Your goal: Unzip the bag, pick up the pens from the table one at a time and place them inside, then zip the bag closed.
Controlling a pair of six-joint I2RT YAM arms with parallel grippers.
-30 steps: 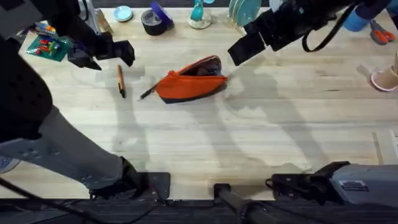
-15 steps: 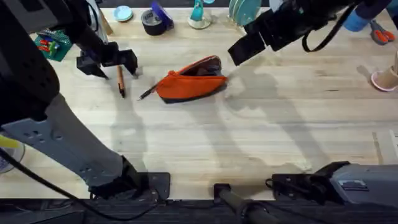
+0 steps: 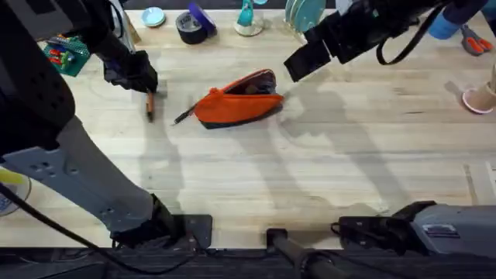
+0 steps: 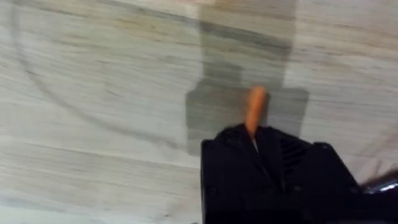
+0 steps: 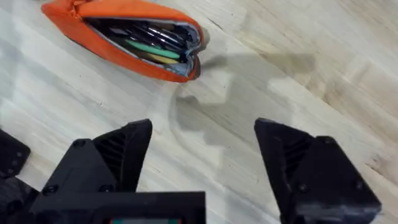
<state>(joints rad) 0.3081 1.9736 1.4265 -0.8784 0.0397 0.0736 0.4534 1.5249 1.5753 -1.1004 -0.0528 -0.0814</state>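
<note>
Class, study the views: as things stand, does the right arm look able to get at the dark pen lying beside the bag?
Probably yes. The right end effector hangs open beyond the bag, and the dark pen lies exposed on the table, though the bag sits between them.

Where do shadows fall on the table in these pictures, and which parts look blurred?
Overhead: soft arm shadows cross the table; the left arm looms dark and blurred at the left. Left wrist: a blocky shadow surrounds the orange pen, and the wood grain is smeared. Right wrist: the right gripper casts a shadow beside the bag.
</note>
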